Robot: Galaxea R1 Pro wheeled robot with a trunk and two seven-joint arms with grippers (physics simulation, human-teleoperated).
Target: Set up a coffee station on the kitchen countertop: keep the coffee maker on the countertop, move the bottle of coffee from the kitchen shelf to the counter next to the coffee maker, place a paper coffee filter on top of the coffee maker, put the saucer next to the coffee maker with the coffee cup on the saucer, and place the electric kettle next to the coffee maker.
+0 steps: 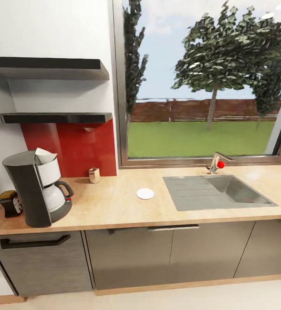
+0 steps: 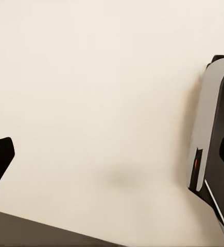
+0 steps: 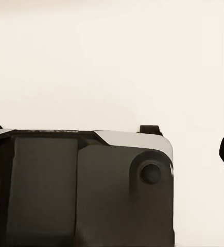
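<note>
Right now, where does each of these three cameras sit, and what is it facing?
Head view: high on the robot, facing the kitchen countertop, coffee maker, saucer and sink.
Left wrist view: on the left arm, facing pale floor; a grey robot part shows.
Right wrist view: likewise, above the robot's dark base.
Both wrist views share the floor.

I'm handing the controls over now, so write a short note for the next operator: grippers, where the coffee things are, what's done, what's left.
Grippers: both grippers are empty.
Placed: the tall black-and-white coffee maker stands at the left end of the light wood countertop, the white paper filter on top, the small dark brown coffee jar beside it.
Left: the small white round saucer lies mid-counter, apart from the machine; move it closer. Coffee cup and kettle remain to be brought.
</note>
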